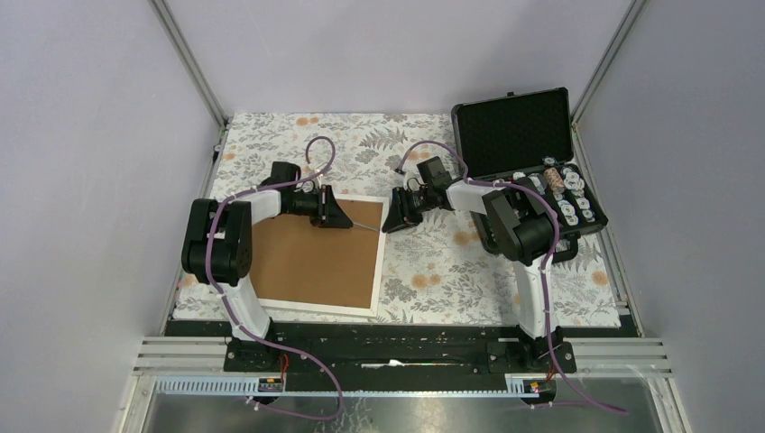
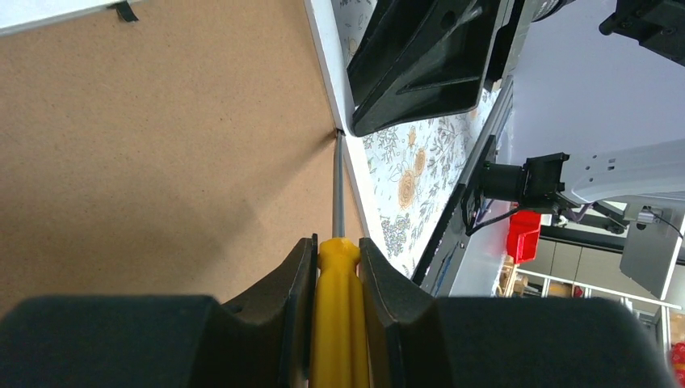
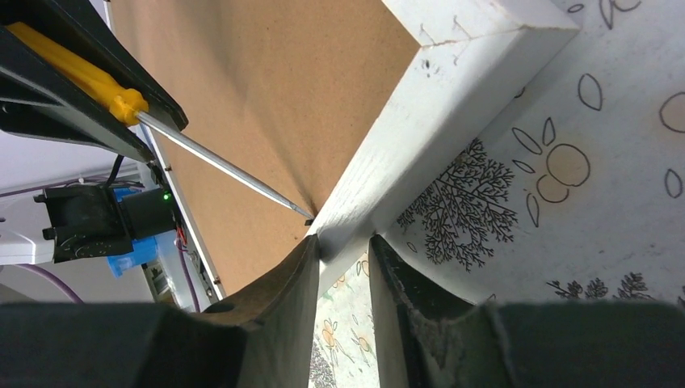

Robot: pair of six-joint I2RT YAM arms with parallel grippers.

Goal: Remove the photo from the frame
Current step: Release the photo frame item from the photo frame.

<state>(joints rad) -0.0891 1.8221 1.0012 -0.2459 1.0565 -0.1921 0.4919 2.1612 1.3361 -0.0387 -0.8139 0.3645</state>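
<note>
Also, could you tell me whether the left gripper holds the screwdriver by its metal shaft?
No, the left gripper clamps the screwdriver by its yellow handle, its bare shaft reaching to the frame's edge.

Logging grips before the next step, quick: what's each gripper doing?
Left gripper: closed on the yellow screwdriver.
Right gripper: closed on the frame's white edge.
</note>
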